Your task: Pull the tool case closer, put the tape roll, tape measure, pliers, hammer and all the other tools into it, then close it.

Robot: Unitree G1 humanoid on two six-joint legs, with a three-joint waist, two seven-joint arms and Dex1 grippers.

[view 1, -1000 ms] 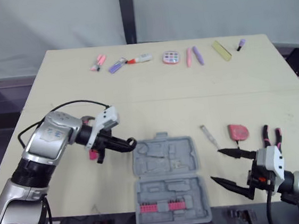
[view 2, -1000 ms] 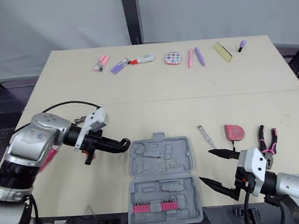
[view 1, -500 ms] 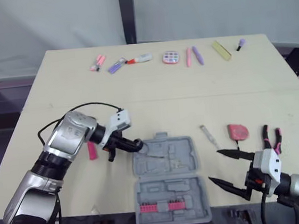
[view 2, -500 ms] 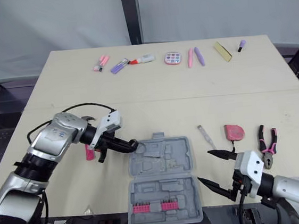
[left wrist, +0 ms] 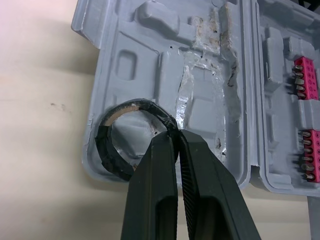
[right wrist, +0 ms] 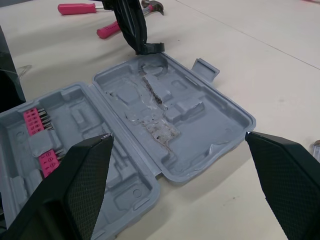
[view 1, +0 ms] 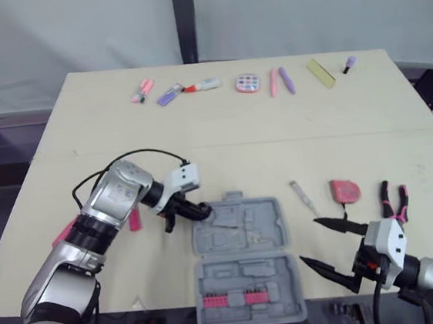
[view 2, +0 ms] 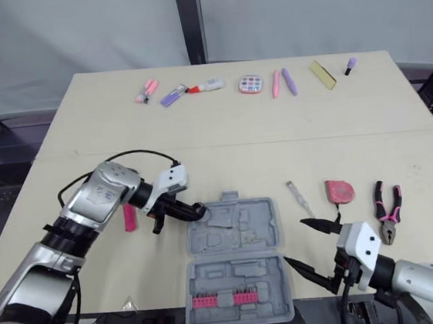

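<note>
**A:** Start at the left. What lies there?

**B:** Two pink-handled tools on the table (view 1: 222, 146), left of the case and beside the left arm. One is a hammer (right wrist: 75, 8), the other a second pink-handled tool (right wrist: 112, 30).

**A:** And the left gripper (left wrist: 176, 137)?

**B:** It is clamped on the rim of the one black tape roll (left wrist: 102, 145). The roll is held above the round recess at the far left corner of the tool case (view 1: 239, 233).

**A:** The case itself?

**B:** One grey case, lying open with both halves flat. The near half holds two blocks of pink bits (left wrist: 306, 75).

**A:** Right of it?

**B:** The right gripper (view 1: 308, 240) hovers at the case's near right corner. Its fingers are spread wide and hold nothing. Beyond it lie three single tools, each apart from the next: a slim screwdriver-like tool (view 1: 303, 195), a red tape measure (view 1: 345, 190) and pink-handled pliers (view 1: 393, 201).

**A:** The far edge?

**B:** There is a row of small items (view 1: 248, 83) in pink, purple, white and yellow. I count about eight, though I cannot tell whether the leftmost pink piece is one thing or two.
</note>
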